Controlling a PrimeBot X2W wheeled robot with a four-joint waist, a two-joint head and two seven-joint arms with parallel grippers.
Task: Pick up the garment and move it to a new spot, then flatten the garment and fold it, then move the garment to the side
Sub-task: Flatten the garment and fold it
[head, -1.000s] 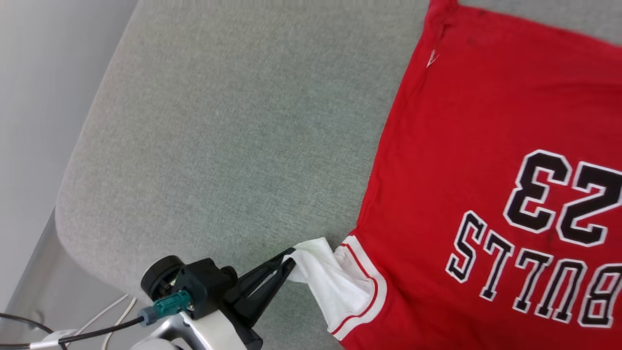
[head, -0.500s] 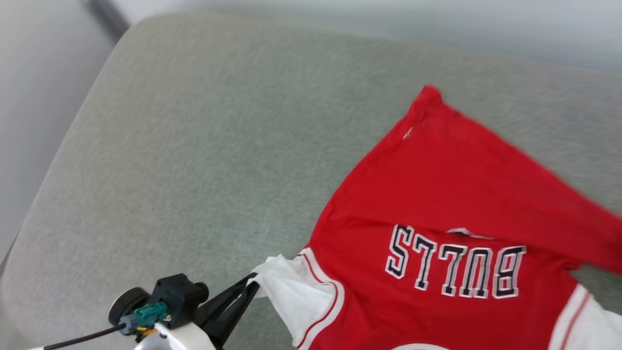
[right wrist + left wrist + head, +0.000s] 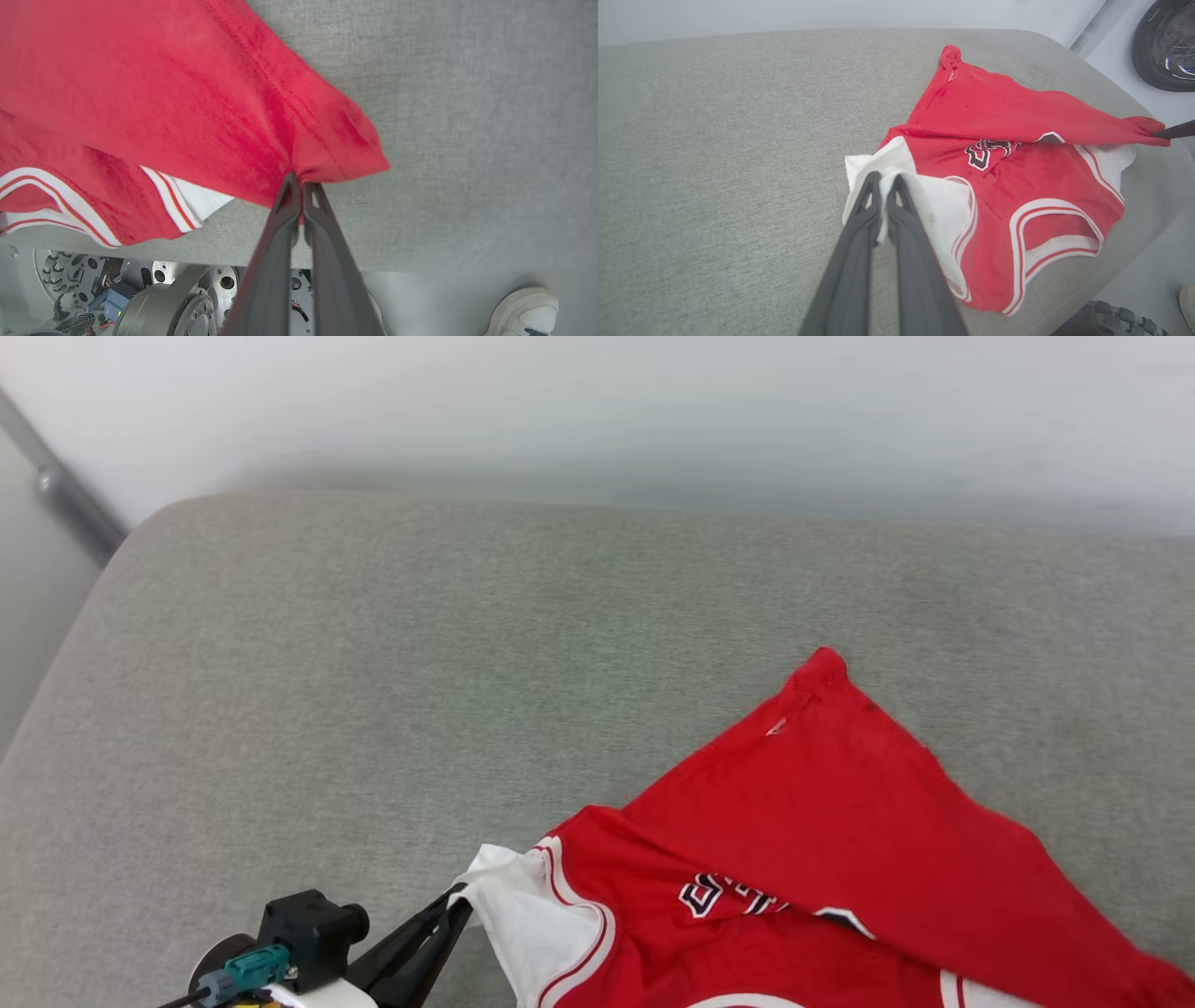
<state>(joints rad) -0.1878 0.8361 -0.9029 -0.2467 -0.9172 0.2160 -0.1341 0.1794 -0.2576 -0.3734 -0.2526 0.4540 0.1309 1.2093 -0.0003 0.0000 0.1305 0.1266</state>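
Grey woven cushion (image 3: 373, 663), one slab with rounded corners, pale wall (image 3: 597, 401) behind.

Counts: 1 garment, 2 grippers, 2 white sleeves, 1 shoe.

Left to right in the head view:
- left gripper (image 3: 457, 905) at the lower left, jaws pinched tight on the white sleeve (image 3: 943, 200), cloth bunched between the fingertips.
- garment (image 3: 840, 803) on the near right part of the cushion. The red body is doubled over the chest, so the lettering (image 3: 719, 896) is mostly covered. One hem corner (image 3: 822, 663) lies on the cushion at the far point.
- right gripper (image 3: 301, 182) clamped on the other hem corner, red fabric gathered at its tips and pulled out to the right.

Second sleeve (image 3: 1111, 161) peeks out under the red fold.

Below the cushion edge in the right wrist view: robot base (image 3: 163, 303) on a light floor (image 3: 444, 298), a person's white shoe (image 3: 523, 312) to its right.
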